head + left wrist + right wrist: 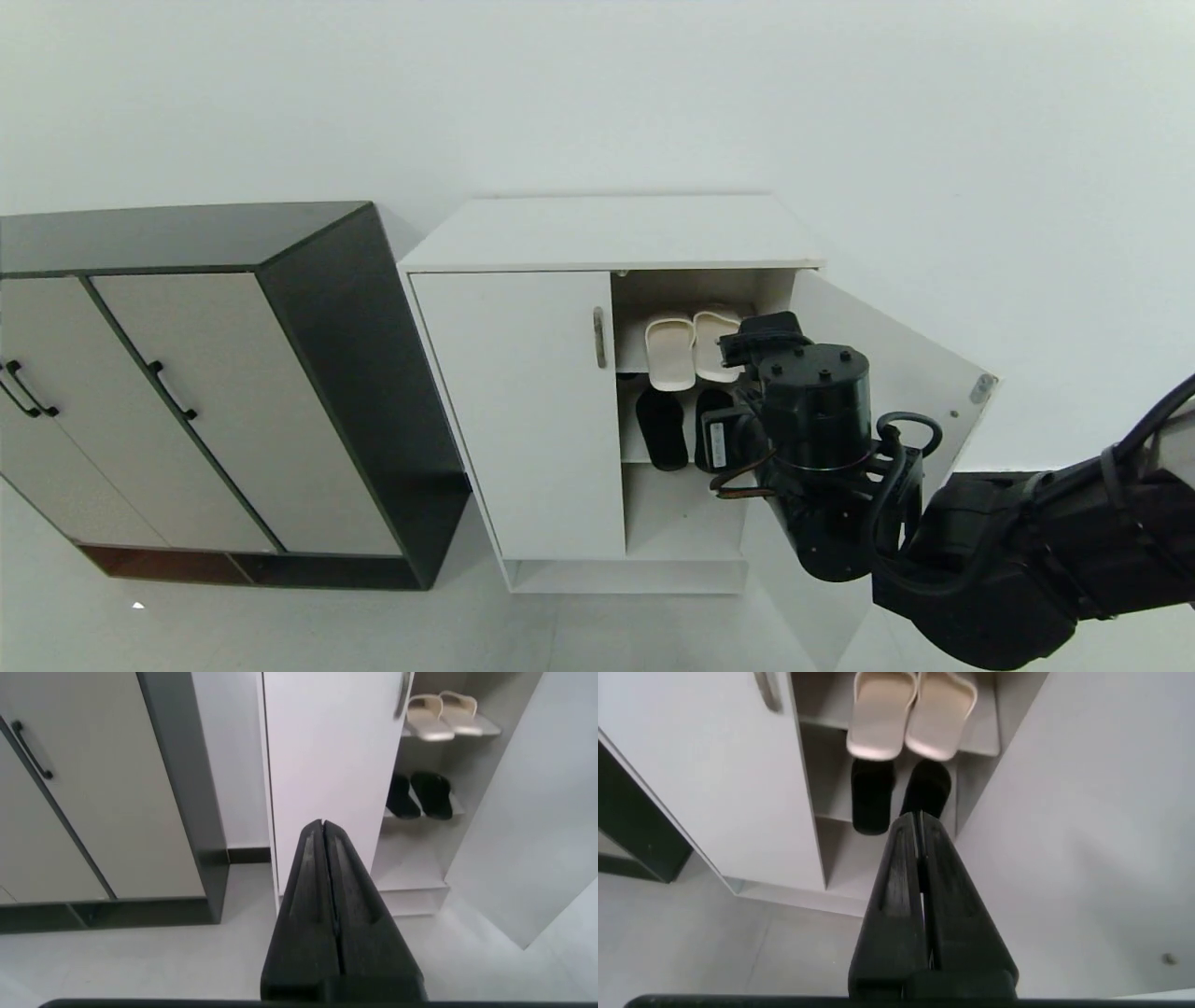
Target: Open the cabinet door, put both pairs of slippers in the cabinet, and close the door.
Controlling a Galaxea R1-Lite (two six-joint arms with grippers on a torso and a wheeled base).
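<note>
Two pairs, cream plastic slippers and black slippers, are shelved; pushing the open white cabinet door shut is judged next; left gripper and right gripper are clenched, empty.

So the cabinet stands on the floor against the wall, with a second cabinet just beside it on the left. Its left door is closed, and the right door is swung out to the right. Inside the right half, one pair of slippers sits side by side on the upper shelf, reaching its front edge. The other pair is on the lower shelf right underneath. The right gripper hangs just in front of that opening.
</note>
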